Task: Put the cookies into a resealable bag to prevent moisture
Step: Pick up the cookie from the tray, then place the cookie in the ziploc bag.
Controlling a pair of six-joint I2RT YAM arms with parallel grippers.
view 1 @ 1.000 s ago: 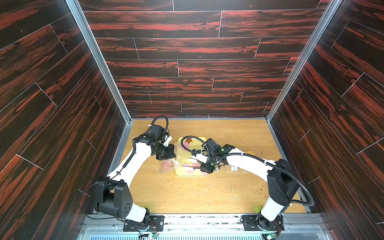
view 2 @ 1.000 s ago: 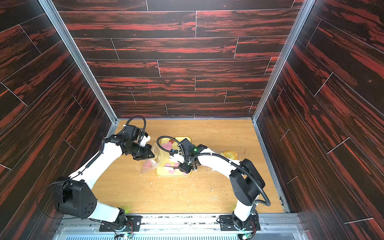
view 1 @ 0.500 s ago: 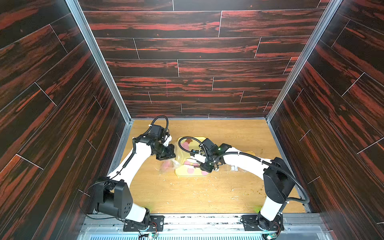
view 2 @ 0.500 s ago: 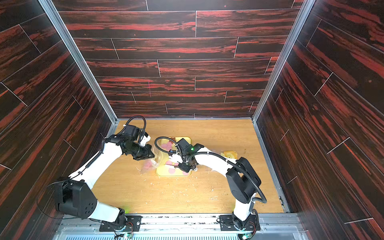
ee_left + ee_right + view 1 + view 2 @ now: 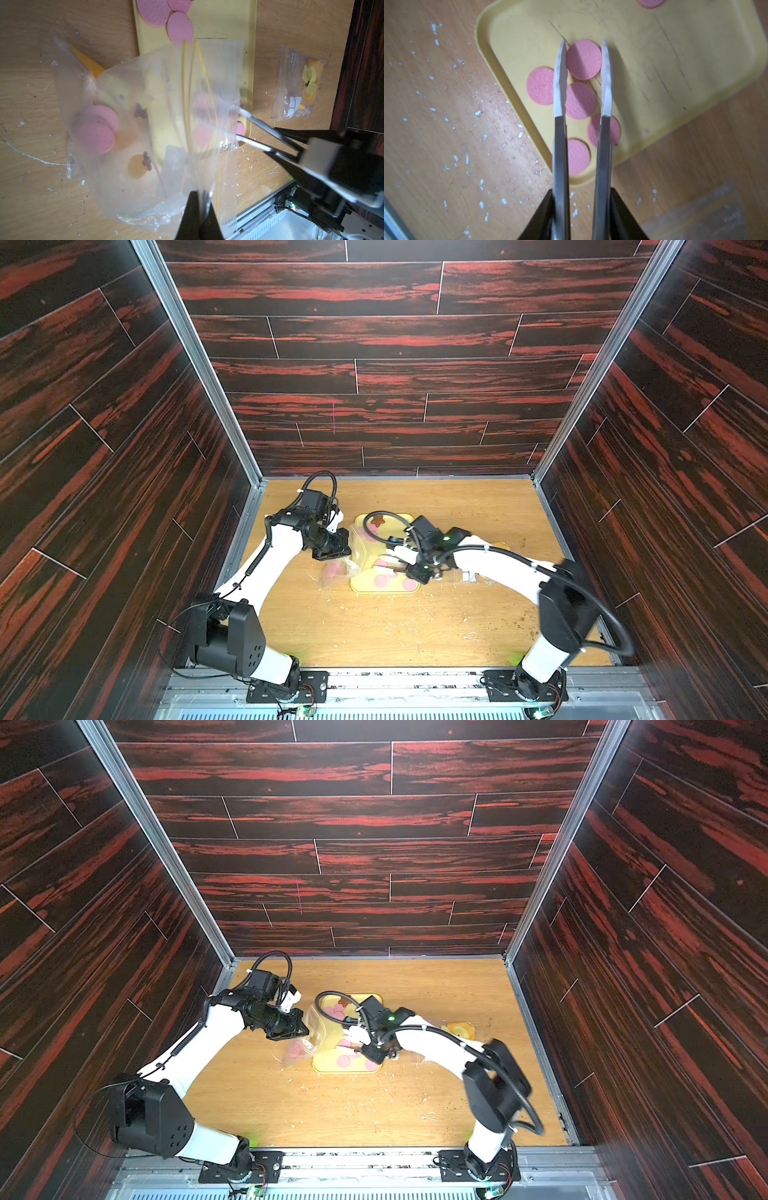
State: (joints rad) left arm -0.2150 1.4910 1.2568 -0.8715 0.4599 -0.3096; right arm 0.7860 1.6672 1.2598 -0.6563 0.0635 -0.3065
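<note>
cookie [image 5: 584, 60]: lay on the tray [image 5: 675, 31], in its 6 o'clock half by the top views; round, so no long axis for me to line up.
right gripper [image 5: 583, 44]: half closed, the long fingers [image 5: 560, 83] straddling that cookie at their tips, both inner faces touching its rim. I read it as a pinch. I could not tell whether it was clear of the tray.
finger axis: ran 3 to 9 o'clock in both top views, tips at the 9 end.
bag [image 5: 155, 124]: clear, at 9 o'clock of the tray, mouth turned toward 3 o'clock over the tray's edge, partly open as far as I could see.
key relation: the mouth lay near, at about 10 o'clock from the pinched cookie. I judged the carry short, mostly along the fingers' own line.
left gripper [image 5: 198, 197]: clenched on the bag's lip by the yellow zip [image 5: 184, 83], holding it raised.
nearer arm: right, on the cookie; left was tied up with the bag.
cookies [image 5: 95, 133]: two pink in the bag, four more by the fingers, and a brown star [image 5: 377, 520] at the tray's 12 o'clock end.
risk: I judged that a thin disc held by its rim could flip out.
spare bag [image 5: 297, 87]: at 3 o'clock of the tray, untouched.
</note>
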